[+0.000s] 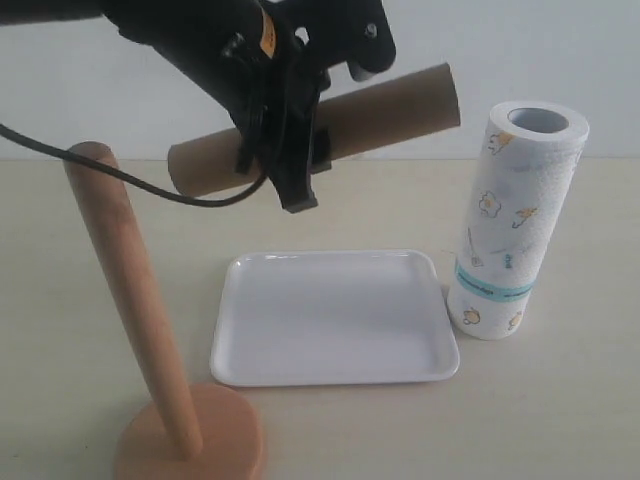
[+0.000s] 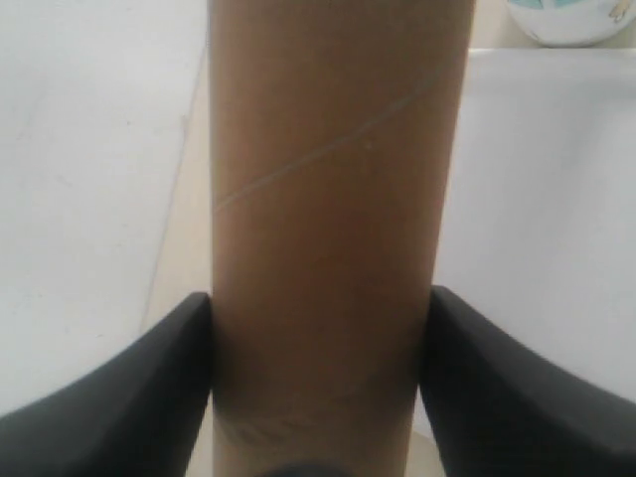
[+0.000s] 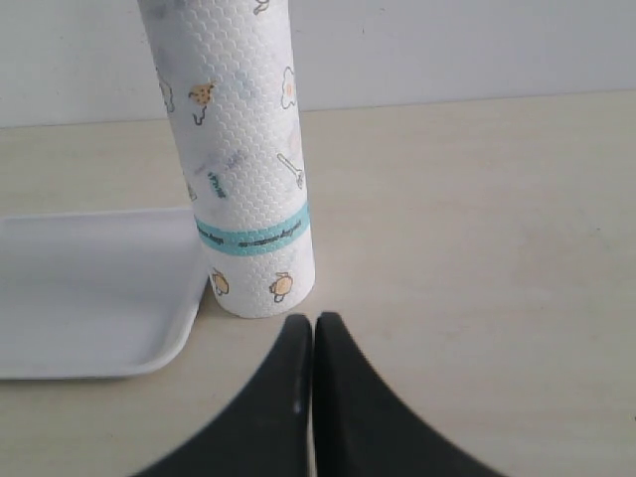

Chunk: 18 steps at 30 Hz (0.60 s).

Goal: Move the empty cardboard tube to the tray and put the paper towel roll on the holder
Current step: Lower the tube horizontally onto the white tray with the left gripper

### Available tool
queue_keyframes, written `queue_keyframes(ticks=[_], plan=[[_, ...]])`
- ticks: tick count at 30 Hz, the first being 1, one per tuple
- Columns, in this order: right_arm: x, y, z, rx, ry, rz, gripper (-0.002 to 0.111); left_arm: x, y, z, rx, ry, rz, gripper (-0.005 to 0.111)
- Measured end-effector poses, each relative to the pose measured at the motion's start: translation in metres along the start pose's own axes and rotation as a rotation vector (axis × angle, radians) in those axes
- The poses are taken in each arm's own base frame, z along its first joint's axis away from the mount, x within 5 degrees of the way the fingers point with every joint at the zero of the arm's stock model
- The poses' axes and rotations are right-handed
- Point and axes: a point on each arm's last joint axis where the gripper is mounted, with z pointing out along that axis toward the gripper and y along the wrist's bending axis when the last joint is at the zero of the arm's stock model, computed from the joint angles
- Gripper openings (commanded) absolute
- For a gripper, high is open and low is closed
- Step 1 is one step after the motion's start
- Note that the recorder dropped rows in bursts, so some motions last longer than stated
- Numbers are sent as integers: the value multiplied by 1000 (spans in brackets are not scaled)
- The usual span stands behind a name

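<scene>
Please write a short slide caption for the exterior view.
Left gripper holds the empty cardboard tube in the air; the tray lies bare, paper towel roll upright beside it.

Exterior camera looks down across the table (image 1: 560, 420); left wrist camera close on cardboard tube (image 2: 328, 248); right wrist camera low, sharing tray (image 3: 89, 288) and towel roll (image 3: 243, 149)

Open room lies over the tray (image 1: 330, 320), between the holder (image 1: 125, 290) and the upright paper towel roll (image 1: 515, 220).

Black arm (image 1: 190, 40) with small yellow label (image 1: 267, 38), silver screw (image 1: 371, 31), trailing black cable (image 1: 200, 201), tapered black gripper (image 2: 320, 298).
</scene>
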Motion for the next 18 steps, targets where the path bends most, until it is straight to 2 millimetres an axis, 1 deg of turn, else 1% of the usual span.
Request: queue_keyframes(ticks=[8,13,18], plan=[[0,0,0,0,0,0,0,4,-19,45,73,79,-16,4],[0,0,0,0,0,0,0,5,-29,63,103,108,-27,4],[0,0,0,0,0,0,0,-3,-45,73,111,119,-5,4]])
